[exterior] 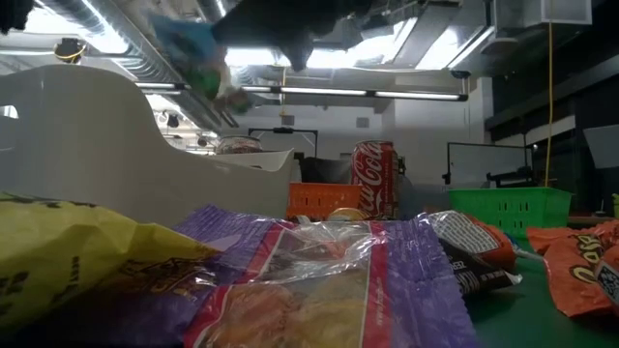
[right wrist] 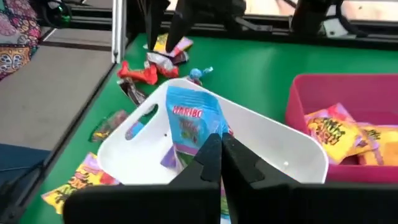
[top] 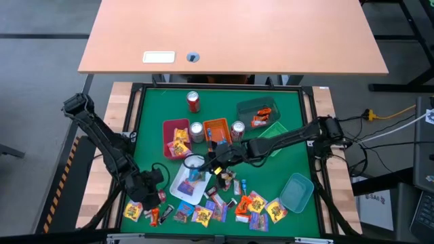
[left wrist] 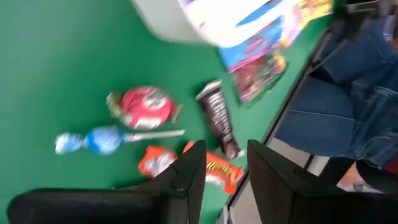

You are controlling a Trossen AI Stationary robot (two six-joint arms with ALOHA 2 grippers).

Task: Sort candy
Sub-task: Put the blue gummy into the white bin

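Observation:
Candy in bright wrappers lies in a heap (top: 224, 207) along the near edge of the green mat. My right gripper (right wrist: 221, 152) reaches in from the right and is shut on a blue Haribo bag (right wrist: 189, 121) over the white tray (top: 178, 186). My left gripper (left wrist: 227, 162) hovers open near the mat's near left corner. Under it lie an orange wrapper (left wrist: 217, 173), a dark bar (left wrist: 217, 118), a red sweet (left wrist: 144, 107) and a blue lollipop (left wrist: 102, 140). In the low view the bag (exterior: 193, 43) shows as a blue blur high up. My right gripper pinches the Haribo bag by its side between the two shut fingers. The fingers slant down from the table's right side. The bag sticks out beyond the fingertips over the white tray; whether it touches the tray I cannot tell.
A pink tray (top: 175, 129) with yellow packets, an orange tray (top: 217, 127), a dark green tray (top: 258, 108), a green tray (top: 274, 129) and a teal tray (top: 296, 191) stand on the mat. Two red cans (top: 193, 102) and one silver can (top: 196, 130) stand between them.

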